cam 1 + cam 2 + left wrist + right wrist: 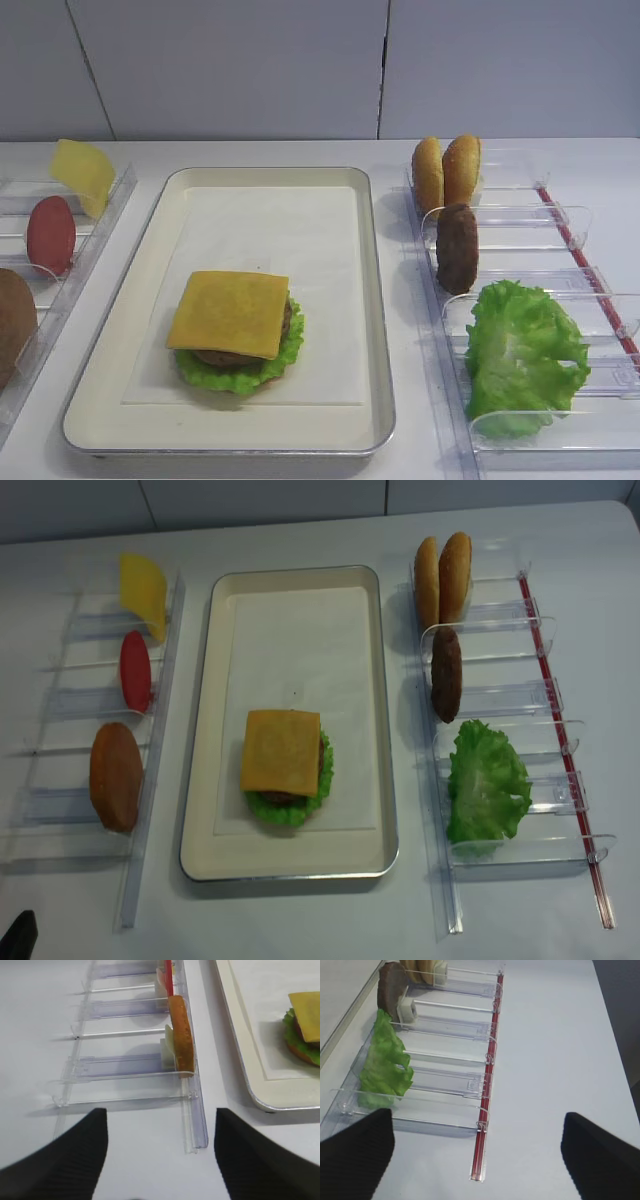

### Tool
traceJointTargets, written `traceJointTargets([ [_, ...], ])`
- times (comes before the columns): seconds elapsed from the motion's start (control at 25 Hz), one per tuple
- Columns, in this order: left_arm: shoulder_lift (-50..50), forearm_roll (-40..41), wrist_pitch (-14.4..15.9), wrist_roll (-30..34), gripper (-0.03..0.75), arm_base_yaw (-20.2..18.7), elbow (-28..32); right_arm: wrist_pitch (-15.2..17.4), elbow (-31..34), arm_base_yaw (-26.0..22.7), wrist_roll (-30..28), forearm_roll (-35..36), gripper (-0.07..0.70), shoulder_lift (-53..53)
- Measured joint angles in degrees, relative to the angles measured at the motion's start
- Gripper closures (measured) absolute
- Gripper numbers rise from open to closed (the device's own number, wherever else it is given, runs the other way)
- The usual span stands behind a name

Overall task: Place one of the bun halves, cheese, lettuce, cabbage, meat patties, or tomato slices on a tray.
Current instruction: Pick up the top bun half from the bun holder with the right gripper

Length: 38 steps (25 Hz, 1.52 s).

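Observation:
The cream tray (270, 215) holds a stack topped by a cheese (232, 312) slice, with lettuce (290, 345) and a brown patty edge showing under it. The left rack carries another cheese slice (84, 174), a tomato slice (50, 235) and a bun half (12, 320). In the right rack stand two bun halves (447, 172), a meat patty (457, 247) and a lettuce leaf (522, 355). My left gripper (160, 1110) is open over bare table, just short of the left rack's near end. My right gripper (477, 1112) is open at the right rack's near end, near the lettuce leaf (382, 1067).
Both clear plastic racks (125, 1065) have thin upright dividers. A red strip (487, 1085) runs along the right rack's outer side. Bare white table lies to the right of that strip. A grey wall stands behind the table.

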Motion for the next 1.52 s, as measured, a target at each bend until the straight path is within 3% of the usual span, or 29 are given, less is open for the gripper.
traceJointTargets([
  [0.4, 0.0, 0.0, 0.0, 0.0, 0.25, 0.0, 0.0, -0.77, -0.41, 0.0, 0.0, 0.0, -0.062, 0.0],
  [0.56, 0.0, 0.0, 0.0, 0.0, 0.25, 0.0, 0.0, -4.68, -4.1, 0.0, 0.0, 1.11, -0.062, 1.2],
  [0.68, 0.0, 0.0, 0.0, 0.0, 0.25, 0.0, 0.0, -5.52, -7.43, 0.0, -0.7, 3.6, -0.062, 6.36],
  [1.16, 0.0, 0.0, 0.0, 0.0, 0.25, 0.0, 0.0, -11.55, -12.57, 0.0, -16.51, 23.94, -0.062, 30.09],
  [1.36, 0.0, 0.0, 0.0, 0.0, 0.25, 0.0, 0.0, -12.6, -13.72, 0.0, -24.55, 33.26, -0.062, 39.35],
  [1.52, 0.0, 0.0, 0.0, 0.0, 0.25, 0.0, 0.0, -12.49, -17.72, 0.0, -29.2, 36.09, -0.062, 47.44],
])
